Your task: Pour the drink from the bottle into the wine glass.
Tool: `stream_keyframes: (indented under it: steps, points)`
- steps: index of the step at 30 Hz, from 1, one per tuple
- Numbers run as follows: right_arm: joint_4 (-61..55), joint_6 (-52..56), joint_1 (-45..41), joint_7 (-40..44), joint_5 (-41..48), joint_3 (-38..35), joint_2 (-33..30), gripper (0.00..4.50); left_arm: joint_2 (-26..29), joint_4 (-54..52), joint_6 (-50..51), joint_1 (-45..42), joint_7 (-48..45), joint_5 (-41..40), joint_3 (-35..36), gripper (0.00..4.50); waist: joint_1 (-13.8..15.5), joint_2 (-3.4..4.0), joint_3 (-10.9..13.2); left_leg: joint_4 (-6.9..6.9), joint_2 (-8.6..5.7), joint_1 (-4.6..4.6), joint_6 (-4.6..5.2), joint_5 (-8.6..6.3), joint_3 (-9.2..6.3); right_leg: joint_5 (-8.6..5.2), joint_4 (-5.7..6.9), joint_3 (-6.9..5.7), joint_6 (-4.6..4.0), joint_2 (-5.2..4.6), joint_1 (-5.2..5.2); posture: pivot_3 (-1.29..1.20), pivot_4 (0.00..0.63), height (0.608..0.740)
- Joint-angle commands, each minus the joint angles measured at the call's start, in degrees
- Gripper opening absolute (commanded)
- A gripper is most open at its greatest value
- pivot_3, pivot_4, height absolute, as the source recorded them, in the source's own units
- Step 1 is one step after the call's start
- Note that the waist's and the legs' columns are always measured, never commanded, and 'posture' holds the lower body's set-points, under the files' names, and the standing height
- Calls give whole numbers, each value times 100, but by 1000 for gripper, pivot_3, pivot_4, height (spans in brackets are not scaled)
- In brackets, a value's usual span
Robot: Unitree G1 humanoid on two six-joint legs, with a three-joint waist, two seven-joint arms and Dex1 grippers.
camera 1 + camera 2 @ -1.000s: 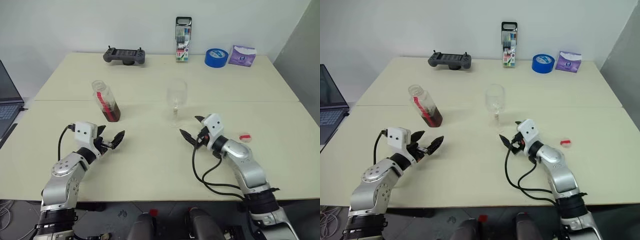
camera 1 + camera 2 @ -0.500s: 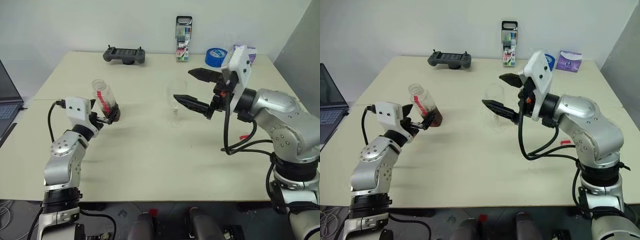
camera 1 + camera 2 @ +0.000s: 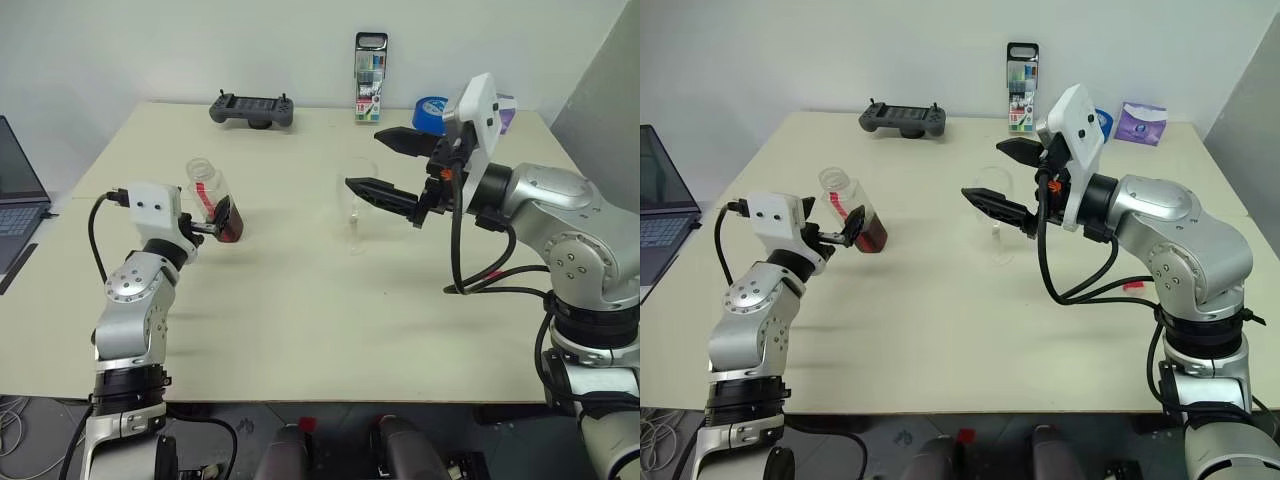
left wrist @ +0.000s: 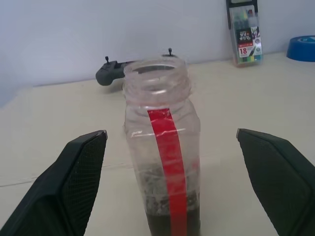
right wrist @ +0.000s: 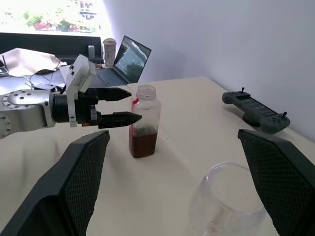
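Left of frame centre, the left gripper [image 3: 212, 217] brackets the uncapped clear red-striped plastic bottle [image 3: 213, 200], jaws spread for grasping; the right gripper [image 3: 392, 167] is poised, equally spread, beside the clear stemmed wine glass [image 3: 354, 205].

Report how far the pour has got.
Done: the bottle stands uncapped; its red cap lies on the table.
In hand: the open left gripper brackets the bottle without gripping; the open right gripper hovers beside the glass.
Left: grasp, lift, pour. The drink sits in the bottle; the glass is empty.
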Motion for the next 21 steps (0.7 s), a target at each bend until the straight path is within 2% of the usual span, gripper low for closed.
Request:
stream_keyframes:
  steps: [1,9,13,17,21]
  points:
    - [-108,-111,-100,-16,-5,6,-45,4457,-27,613,-473,-434,29,252,-132,4500,6,0,0,1,0,0,0,0,-1,0,0,-4,0,0,1,0,150,740]
    - [-116,-70,-111,-100,27,40,-30,4457,-91,2035,-1295,-1208,36,550,-232,4500,0,-1,0,2,0,-4,0,0,3,0,-1,-7,0,0,-5,0,150,740]
    - [-182,-47,-50,-137,24,46,-82,4457,-89,2417,-1655,-1417,-28,625,-248,4500,0,-1,0,2,-1,-5,0,0,4,0,-1,-6,0,-1,-5,0,150,740]
    - [-206,-29,-27,-184,23,49,-98,4500,-86,2549,-1789,-1471,-47,630,-259,3610,-1,-1,0,1,0,-5,0,0,4,0,-1,-5,0,-1,-6,0,150,740]
    - [-235,-25,-2,-247,40,35,-77,4500,-81,2660,-1785,-1403,-34,675,-287,2399,-1,-1,0,1,0,-6,0,0,3,0,0,-5,0,-1,-6,0,150,740]
